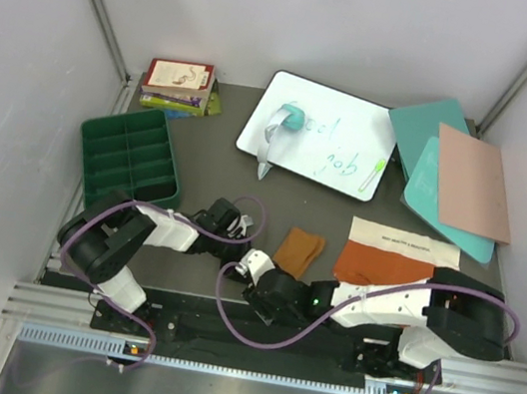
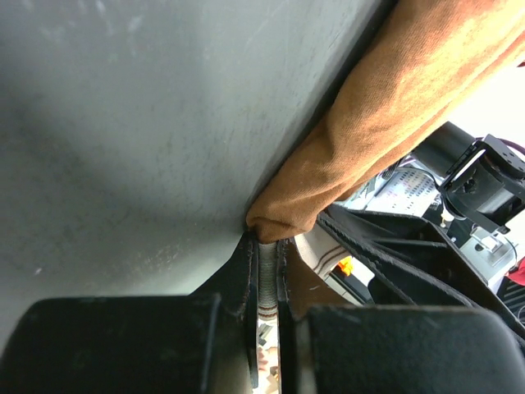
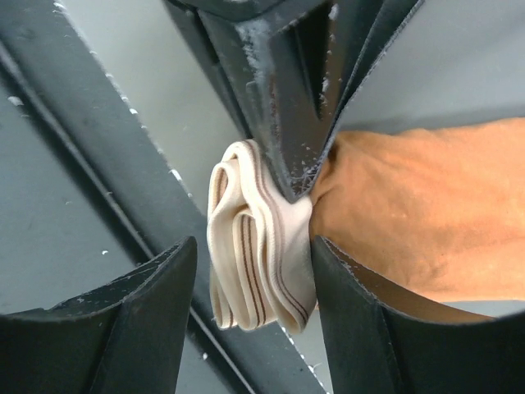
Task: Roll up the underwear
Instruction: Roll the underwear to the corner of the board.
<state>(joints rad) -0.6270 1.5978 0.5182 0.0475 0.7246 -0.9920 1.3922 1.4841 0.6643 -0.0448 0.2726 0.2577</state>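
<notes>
left tool (image 2: 262, 238) is pinched tight on the edge of the mustard underwear (image 1: 298, 248), coming in from its 9 o'clock. right tool (image 3: 250, 246) sits wide around the bunched waistband (image 3: 246, 275) at 7 o'clock, rust underwear (image 1: 378, 267) lies flat on the worktop (image 1: 248, 169) at 3 o'clock

Green handwriting stands on the whiteboard (image 1: 337, 118) at the far middle. It reads roughly as "Good job", with the first word partly covered by a teal-and-white object (image 1: 284, 123). A line of dark print runs along the pale waistband of the rust-orange underwear (image 1: 390, 259) at the near right, but it is too small to be read. Nothing on the cover of the top book (image 1: 178, 75) at the far left can be read.
</notes>
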